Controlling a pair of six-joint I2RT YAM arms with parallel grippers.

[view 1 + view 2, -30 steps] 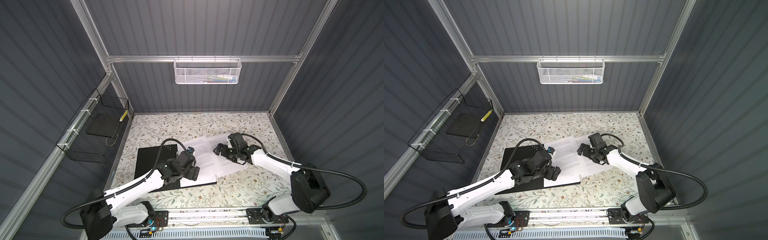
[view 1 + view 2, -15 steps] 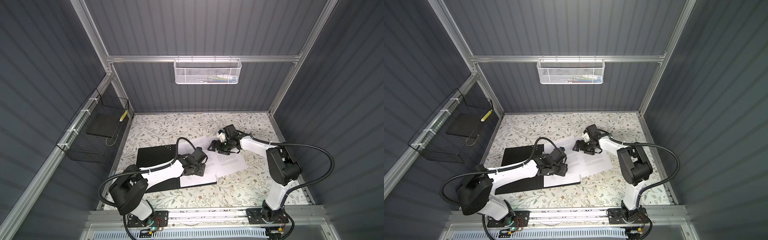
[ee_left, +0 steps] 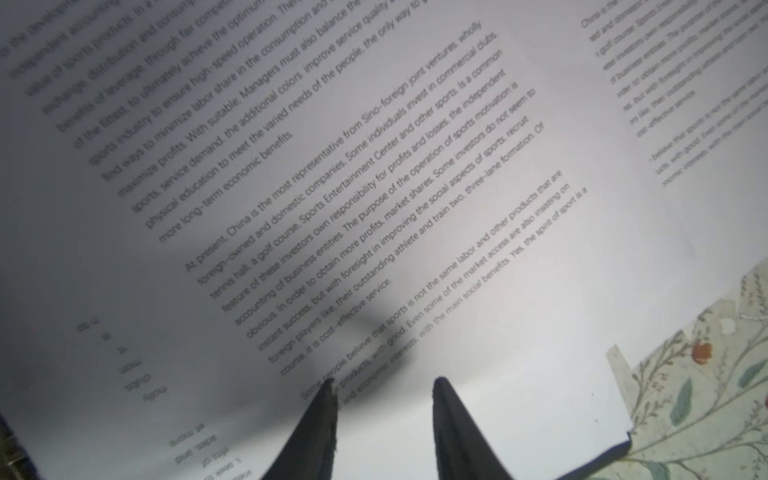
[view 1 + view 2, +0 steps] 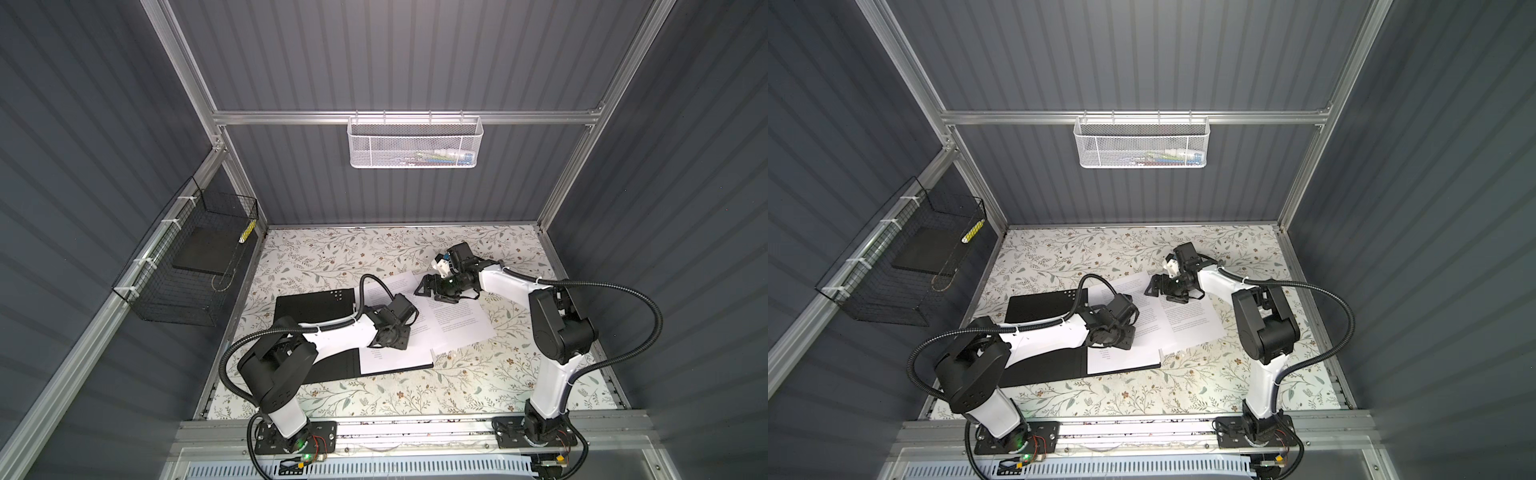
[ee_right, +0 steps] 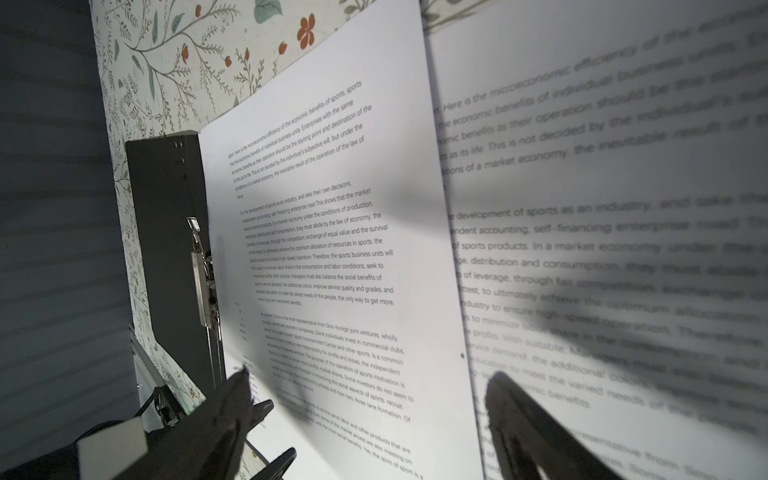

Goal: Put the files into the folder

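Note:
The folder (image 4: 316, 305) lies open on the table, black inside up, with a metal clip (image 5: 203, 282) along its spine. The files are white printed sheets: one (image 4: 395, 357) lies on the folder's right half, and others (image 4: 461, 324) spread to the right onto the table. My left gripper (image 4: 394, 341) points down at the sheet over the folder. In the left wrist view its jaws (image 3: 384, 381) stand apart with nothing between them. My right gripper (image 4: 428, 290) hovers open over the sheets' far edge, and its fingers (image 5: 511, 399) straddle a paper edge.
A white mesh basket (image 4: 415, 143) hangs on the back wall. A black wire basket (image 4: 187, 266) holding a dark slab hangs on the left wall. The floral table cover (image 4: 374, 399) shows in front of the folder and behind the sheets.
Both arms have drawn their elbows up and back while the grippers stayed over the papers. The left jaws have narrowed. The right gripper has shifted slightly toward the back.

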